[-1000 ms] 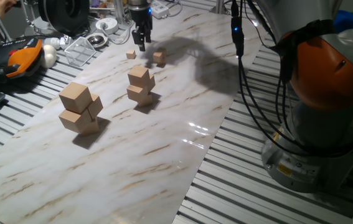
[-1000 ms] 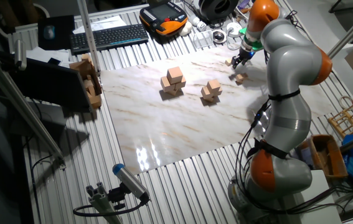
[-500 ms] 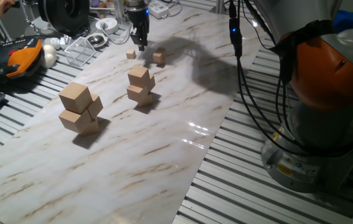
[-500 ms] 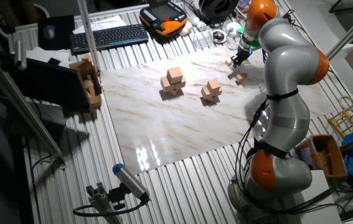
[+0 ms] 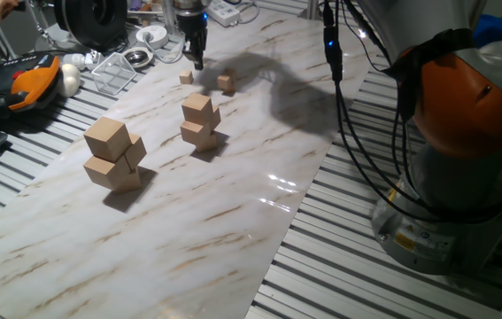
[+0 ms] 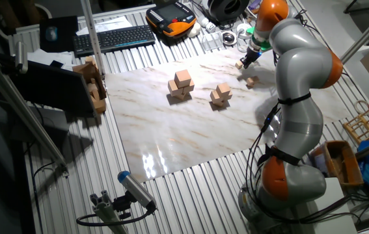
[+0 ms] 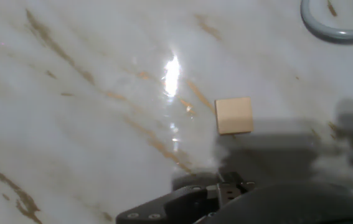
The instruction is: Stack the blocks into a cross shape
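One tiny block (image 5: 186, 78) just beside end effector (image 5: 197, 62)

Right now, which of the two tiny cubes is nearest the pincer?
The lone tiny cube just below the pincer; the other tiny cube lies farther right.

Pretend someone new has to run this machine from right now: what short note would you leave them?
Tool: hangs above the far end of the marble table; whether it is open or shut cannot be told, and nothing shows in it.
Tiny blocks: a single cube lies loose just below the tool, also seen alone in the hand view. A small stack stands beside it, apart.
Medium pile and large pile sit nearer; not this job's.
Done: small stack begun, shape unclear.
Left: probably pick up the single cube and add it.
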Available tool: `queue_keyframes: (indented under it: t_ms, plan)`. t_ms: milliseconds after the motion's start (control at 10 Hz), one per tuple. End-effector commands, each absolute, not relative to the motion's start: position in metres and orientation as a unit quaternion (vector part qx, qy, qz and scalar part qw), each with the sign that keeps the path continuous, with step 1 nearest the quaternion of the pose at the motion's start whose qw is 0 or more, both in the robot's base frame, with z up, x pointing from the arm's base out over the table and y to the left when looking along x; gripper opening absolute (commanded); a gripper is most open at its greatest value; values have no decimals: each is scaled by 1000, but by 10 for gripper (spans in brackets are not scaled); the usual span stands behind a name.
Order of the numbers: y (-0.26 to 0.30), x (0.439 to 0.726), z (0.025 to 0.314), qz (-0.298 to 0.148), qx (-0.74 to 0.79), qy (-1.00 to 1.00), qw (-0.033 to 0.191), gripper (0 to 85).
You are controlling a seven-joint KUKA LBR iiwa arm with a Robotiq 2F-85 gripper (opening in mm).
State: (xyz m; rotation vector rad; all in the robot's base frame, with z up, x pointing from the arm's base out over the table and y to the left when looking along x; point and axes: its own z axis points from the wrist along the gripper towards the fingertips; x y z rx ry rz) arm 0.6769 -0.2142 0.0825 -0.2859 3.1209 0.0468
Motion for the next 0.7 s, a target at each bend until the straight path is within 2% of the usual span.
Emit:
queue_keyframes:
  t_ms: [0, 200, 500, 600]
  plan:
    - [-214, 679, 83, 12, -92, 996, 6, 0]
    - [-214, 679, 83, 15, -83, 996, 18, 0]
    - [-214, 679, 83, 23, -29, 995, 89, 0]
    - [-214, 679, 83, 21, -39, 995, 92, 0]
